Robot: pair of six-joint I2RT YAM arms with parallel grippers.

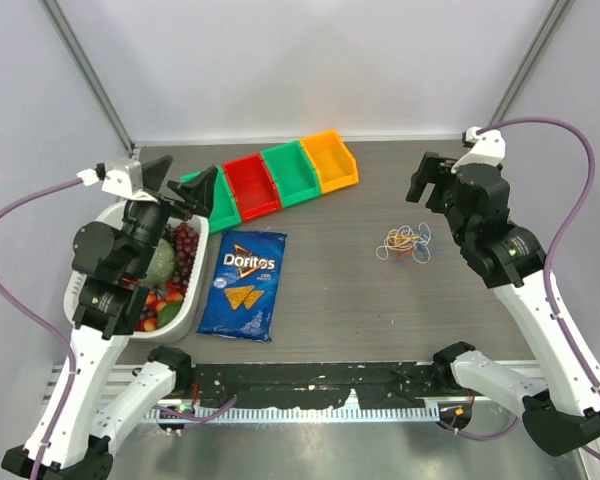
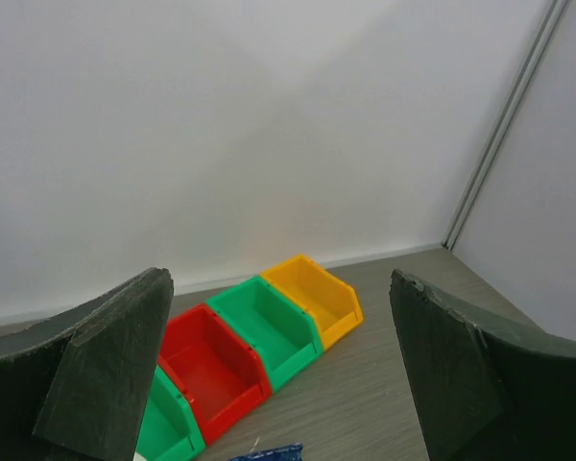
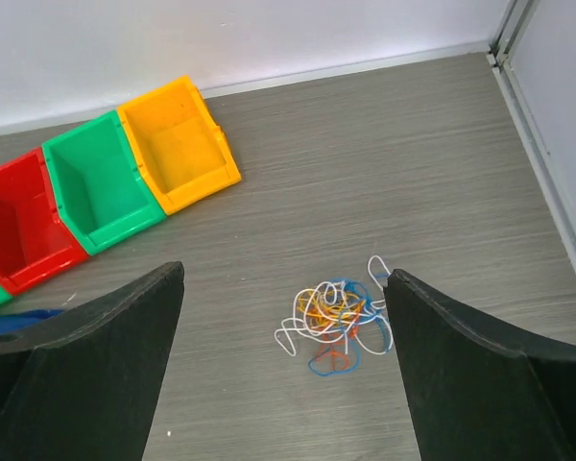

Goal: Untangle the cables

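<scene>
The cables [image 1: 406, 242] are a small tangle of thin orange, yellow, blue and white loops on the grey table, right of centre. They also show in the right wrist view [image 3: 336, 315], low between my two fingers. My right gripper [image 1: 428, 183] is open and empty, raised just behind and right of the tangle; in its own view [image 3: 283, 384] the jaws stand wide apart. My left gripper [image 1: 185, 188] is open and empty, raised at the far left over the basket and pointing toward the bins, far from the cables; it also shows in the left wrist view [image 2: 280, 375].
A row of green, red, green and yellow bins [image 1: 280, 178] stands at the back centre. A blue Doritos bag [image 1: 243, 283] lies flat left of centre. A white basket [image 1: 193, 303] of fruit sits at the left. Grey walls enclose the table.
</scene>
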